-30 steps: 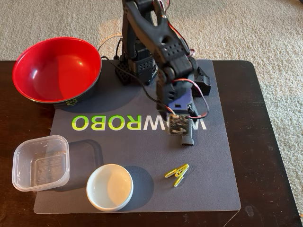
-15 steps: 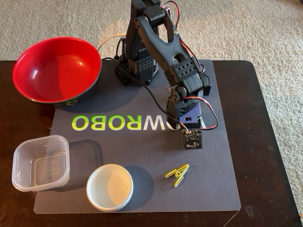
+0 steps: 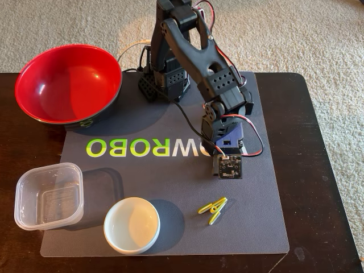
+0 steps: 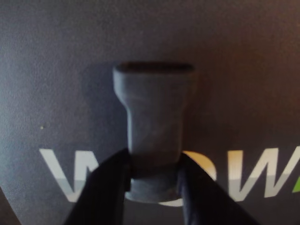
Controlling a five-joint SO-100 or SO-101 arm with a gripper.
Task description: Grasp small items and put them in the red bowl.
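In the wrist view the gripper (image 4: 152, 176) squeezes a matte black printed part (image 4: 153, 117), its wide flat end pointing up.

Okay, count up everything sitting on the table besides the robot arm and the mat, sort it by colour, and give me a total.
Red: 1, the red bowl
Clear: 1, the clear square plastic tub
White: 1, the small white round dish
Yellow: 1, the yellow clip pair
Black: 2, the black printed part between the gripper fingers, seen only in the wrist view, and another black part on the mat behind the arm
Total: 6
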